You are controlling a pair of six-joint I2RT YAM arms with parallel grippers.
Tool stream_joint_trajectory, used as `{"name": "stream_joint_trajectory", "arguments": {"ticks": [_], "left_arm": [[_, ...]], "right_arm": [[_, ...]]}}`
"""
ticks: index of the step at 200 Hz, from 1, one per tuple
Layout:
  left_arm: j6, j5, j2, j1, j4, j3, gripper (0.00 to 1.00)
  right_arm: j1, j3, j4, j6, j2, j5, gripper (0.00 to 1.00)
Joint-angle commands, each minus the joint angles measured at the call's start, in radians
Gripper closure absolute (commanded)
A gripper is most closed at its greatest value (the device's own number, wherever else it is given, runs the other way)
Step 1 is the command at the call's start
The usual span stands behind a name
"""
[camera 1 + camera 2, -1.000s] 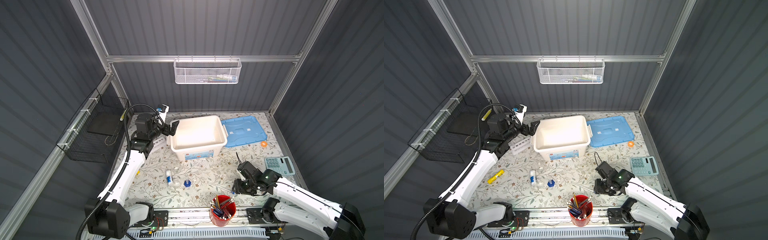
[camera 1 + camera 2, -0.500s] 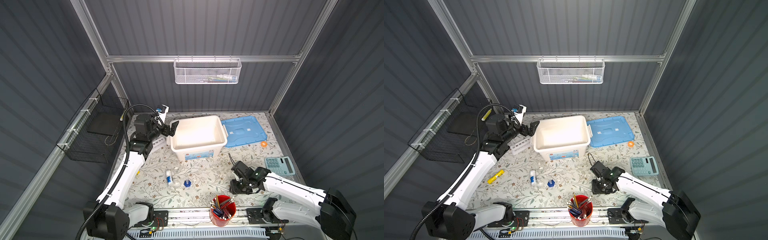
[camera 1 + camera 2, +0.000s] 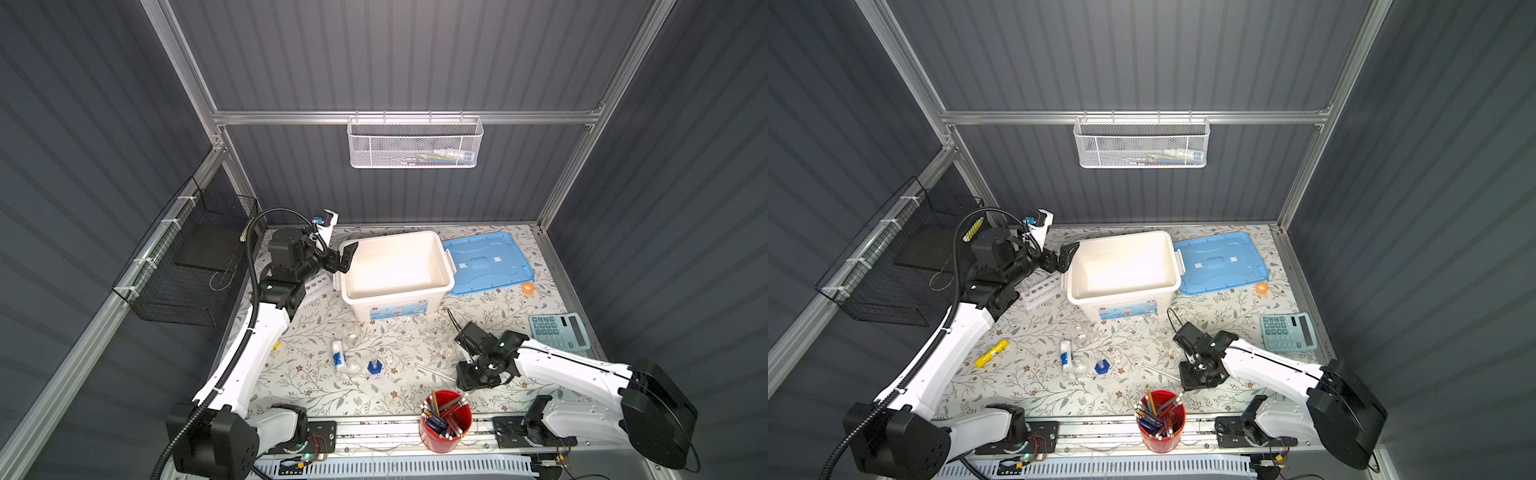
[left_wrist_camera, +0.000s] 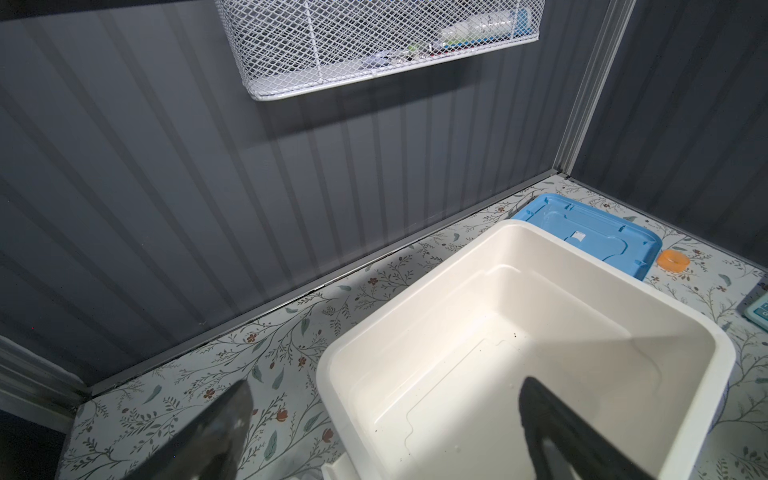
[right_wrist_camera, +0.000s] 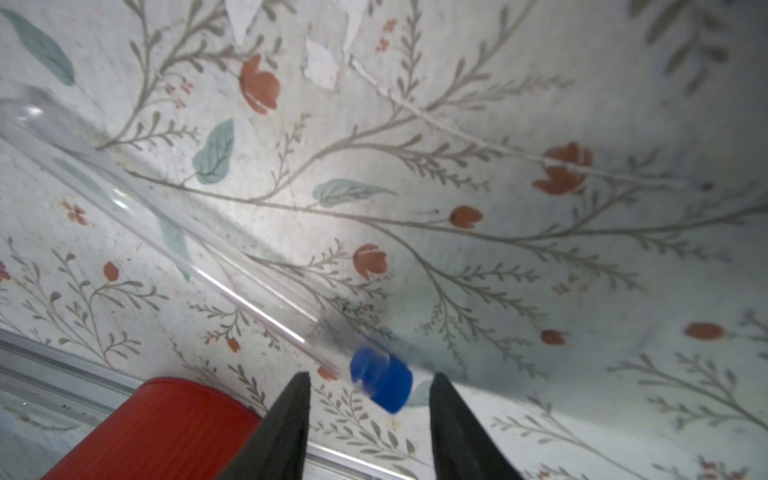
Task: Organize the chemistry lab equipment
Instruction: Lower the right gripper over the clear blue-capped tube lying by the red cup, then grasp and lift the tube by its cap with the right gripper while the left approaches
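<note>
Down at the near edge, 6 o'clock on the bench (image 3: 299, 382), stands the red cup of pencils (image 3: 446, 419). Just beyond it at 5 o'clock the right arm (image 3: 561, 365) is low over the floral surface. The wrist view settles it: the right jaws stand apart, one finger either side of the blue cap (image 5: 382, 384) of a clear tube (image 5: 187, 249). A sliver of bench shows on both sides of the cap, so nothing is gripped. The tube lies flat, and in both top views its body runs from the cap toward 9 o'clock. Over at 7 o'clock the slim measuring cylinder (image 3: 375, 363) stands upright on its blue hexagonal foot, with a round-bellied flask (image 3: 354, 366) just beside it. A white stick with a blue label (image 3: 338, 354) lies next to that, and a second flask (image 3: 352, 332) sits a little farther back. A yellow marker (image 3: 991, 353) lies at 8 o'clock, the pale blue calculator (image 3: 559, 331) at 3 o'clock. Farther back, at 12 o'clock, sits the white bin (image 3: 374, 301), its blue lid (image 3: 486, 262) flat beside it at 1 o'clock and an orange ring (image 3: 528, 288) near the lid's corner. The left jaws are spread wide at the bin's 9 o'clock rim, one finger over the inside, one outside, holding nothing. A test tube rack (image 3: 1040, 289) sits under the left arm (image 3: 266, 332). On the far wall hangs a white mesh basket (image 3: 415, 145).
</note>
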Motion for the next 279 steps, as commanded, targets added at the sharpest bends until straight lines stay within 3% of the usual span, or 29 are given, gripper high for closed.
{"name": "stream_joint_trajectory", "arguments": {"ticks": [1,76,160,211,260,279], "left_arm": [[0.019,0.020,-0.022,-0.002,-0.010,0.009,0.00],[0.027,0.020,-0.024,-0.002,-0.011,0.009,0.00],[0.027,0.030,-0.024,-0.002,-0.013,0.011,0.00],[0.026,0.034,-0.037,-0.002,-0.018,0.014,0.00],[0.010,0.059,-0.028,-0.002,-0.048,0.045,0.00],[0.006,0.115,-0.017,-0.002,-0.064,0.061,0.00]], "right_arm": [[0.008,0.045,-0.016,-0.042,0.036,0.034,0.52],[0.021,0.048,0.027,-0.053,0.112,0.021,0.55],[0.024,0.055,0.035,-0.059,0.102,0.034,0.71],[0.023,0.035,0.069,-0.064,0.102,0.023,0.75],[0.023,-0.002,0.112,-0.052,0.090,0.014,0.78],[0.024,-0.017,0.123,-0.049,0.082,0.022,0.78]]}}
